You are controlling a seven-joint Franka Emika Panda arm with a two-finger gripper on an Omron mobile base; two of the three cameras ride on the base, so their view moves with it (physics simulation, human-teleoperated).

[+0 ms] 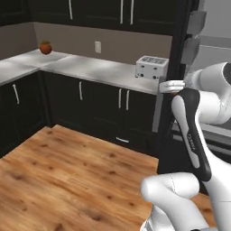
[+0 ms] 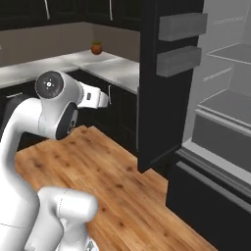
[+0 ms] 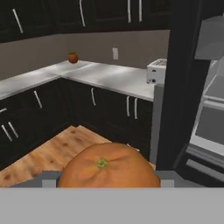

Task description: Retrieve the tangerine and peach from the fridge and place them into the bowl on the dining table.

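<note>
A plain orange tangerine [image 3: 107, 166] sits large at the bottom of the hand view, right between my fingertips. My gripper [image 3: 108, 179] is shut on it and holds it in the air, facing the corner cabinets. From the base views, the gripper [image 1: 168, 86] [image 2: 106, 99] hangs beside the open black fridge door [image 2: 164, 83]. The fridge [image 2: 223, 93] stands open with light grey shelves bare where they show. The peach, the bowl and the dining table are out of view.
Dark cabinets under a pale L-shaped counter [image 1: 90, 67] run ahead and to the left. A white toaster [image 1: 152, 67] stands on it near the fridge, and a small reddish pot [image 1: 45, 47] in the corner. Wooden floor [image 1: 67, 180] lies open below.
</note>
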